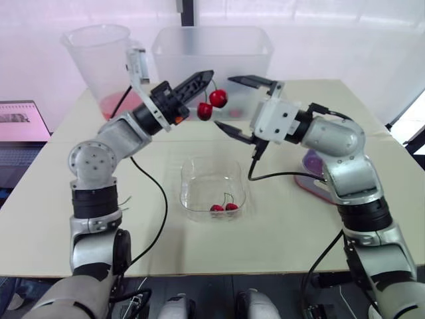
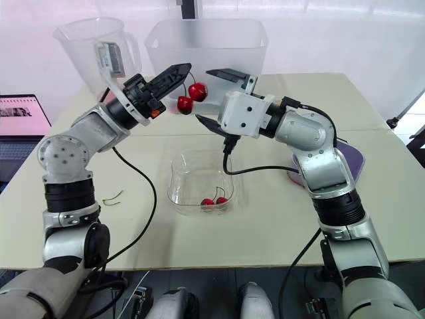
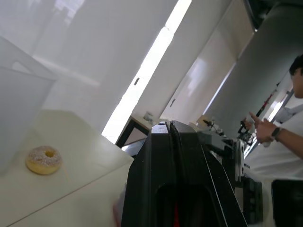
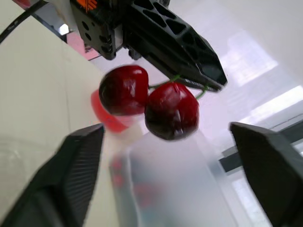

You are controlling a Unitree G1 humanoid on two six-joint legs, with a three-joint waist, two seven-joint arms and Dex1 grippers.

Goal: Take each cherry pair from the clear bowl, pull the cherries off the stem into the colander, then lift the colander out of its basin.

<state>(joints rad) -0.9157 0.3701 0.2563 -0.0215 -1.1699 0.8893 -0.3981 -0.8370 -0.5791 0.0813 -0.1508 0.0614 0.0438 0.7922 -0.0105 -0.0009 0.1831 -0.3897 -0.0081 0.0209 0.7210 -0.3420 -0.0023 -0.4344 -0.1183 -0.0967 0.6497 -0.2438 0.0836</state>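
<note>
Head views. The left gripper (image 1: 203,80) is raised over the far middle of the table (image 1: 279,219), its two fingers pinched together on the stem of a cherry pair (image 1: 217,98). The fruit hangs free below the tips, well in front of the translucent bin (image 1: 212,53). Judgement: holding by the stem leaves both cherries exposed for plucking. The right gripper (image 1: 238,105) faces it from the right with its fingers spread wide, one above and one below the level of the fruit, not touching it. The clear bowl (image 1: 188,193) sits on the near middle of the table, below both arms, with a second pair (image 1: 224,207) inside. A pitcher (image 1: 99,56) stands far left, a purple item right and a loose stem (image 2: 113,197) near left. I cannot tell whether a colander sits inside the basin.

Left wrist view. The black fingers meet with no gap. A doughnut (image 3: 44,159) lies on the table and a person (image 3: 279,137) stands well beyond its edge.

Right wrist view. The cherries hang between the open fingers (image 4: 78,161), with room on both sides. Judgement: the approach is unobstructed, but the left gripper lies close behind the fruit and limits forward travel.
</note>
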